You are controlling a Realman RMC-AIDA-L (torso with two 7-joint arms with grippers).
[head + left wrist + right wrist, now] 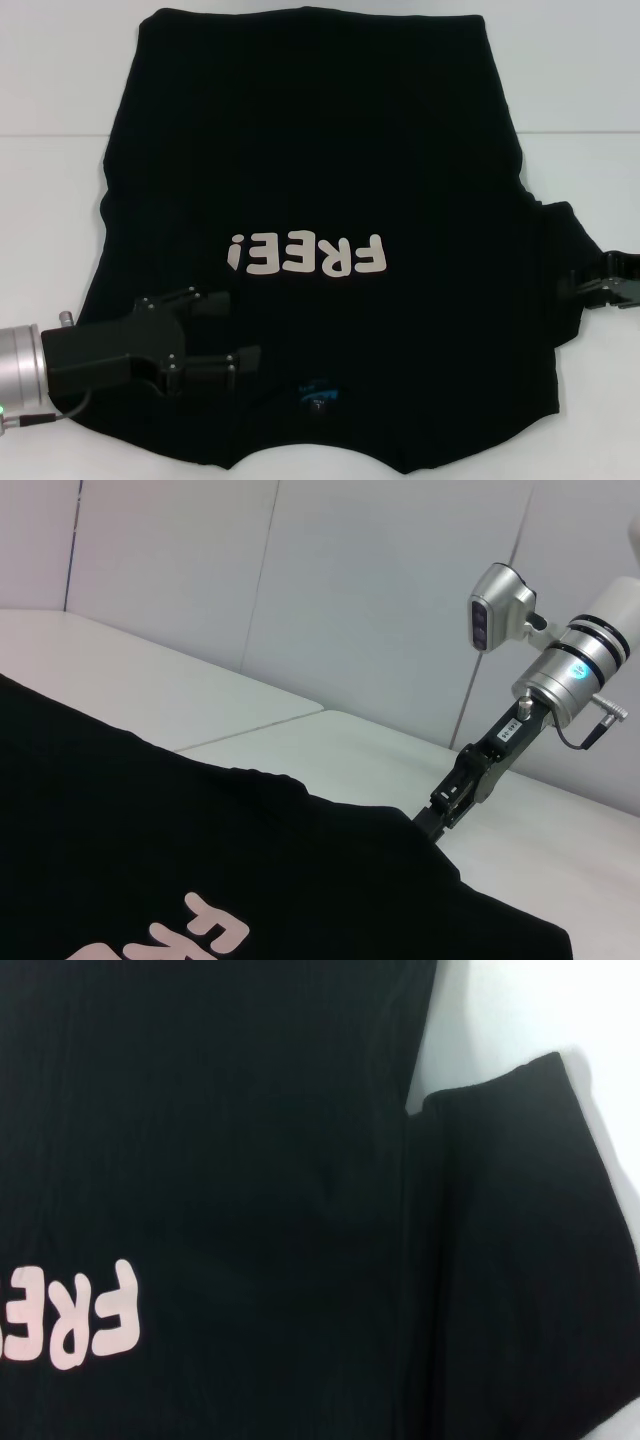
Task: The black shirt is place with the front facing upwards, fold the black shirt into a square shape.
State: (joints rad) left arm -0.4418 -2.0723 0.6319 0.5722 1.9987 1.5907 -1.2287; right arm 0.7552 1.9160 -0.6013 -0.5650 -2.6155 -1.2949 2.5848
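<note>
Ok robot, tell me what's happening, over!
Left gripper open, above the shirt's left shoulder. Right gripper at the right sleeve edge, grip unclear. Black shirt flat, face up, left sleeve out of sight. Nothing in the way.

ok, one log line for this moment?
black shirt: flat, front up | left gripper: open over the left shoulder area | right gripper: at right sleeve edge | fold: not started

- You see the black shirt (180, 860) spread on the white table (300, 745), pink lettering (215, 935) showing.
- The right gripper (432, 822) touches its far edge.
</note>
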